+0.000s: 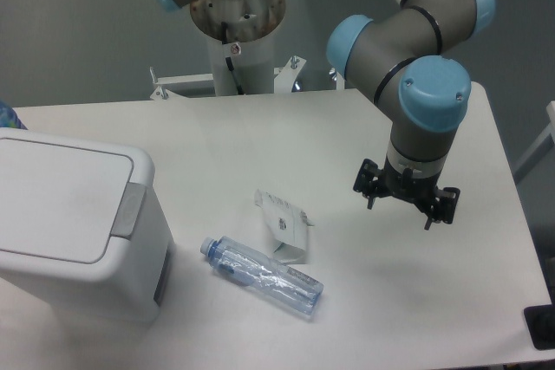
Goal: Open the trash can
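Well apart from the trash can [74, 231] (lid down flat), the gripper [401, 203] hangs above the table [260, 140] with fingers spread, holding nothing.

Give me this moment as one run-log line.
trash can: lid closed, untouched | gripper: jaws open, empty, right of carton | bottle: lying on table

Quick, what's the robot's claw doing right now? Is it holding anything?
Claw: open and empty, its fingers spread apart, hanging over the table far from the trash can.
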Action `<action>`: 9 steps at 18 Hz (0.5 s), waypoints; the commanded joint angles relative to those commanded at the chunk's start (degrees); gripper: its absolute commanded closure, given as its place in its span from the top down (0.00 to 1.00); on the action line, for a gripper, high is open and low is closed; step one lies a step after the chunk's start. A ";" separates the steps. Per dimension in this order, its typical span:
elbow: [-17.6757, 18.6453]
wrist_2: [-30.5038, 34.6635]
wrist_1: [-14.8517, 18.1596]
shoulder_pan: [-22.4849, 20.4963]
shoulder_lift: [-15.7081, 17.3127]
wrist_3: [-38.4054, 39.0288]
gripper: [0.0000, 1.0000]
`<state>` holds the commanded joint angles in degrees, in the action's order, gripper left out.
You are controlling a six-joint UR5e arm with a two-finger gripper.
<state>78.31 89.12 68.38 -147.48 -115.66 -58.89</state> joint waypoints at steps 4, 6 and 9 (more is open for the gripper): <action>-1.23 0.00 0.61 1.93 -0.18 1.66 1.00; -1.41 0.09 0.53 3.16 -0.18 3.60 1.00; -1.49 0.00 0.53 4.83 0.00 6.67 1.00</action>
<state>76.82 89.12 68.91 -142.65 -115.66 -52.22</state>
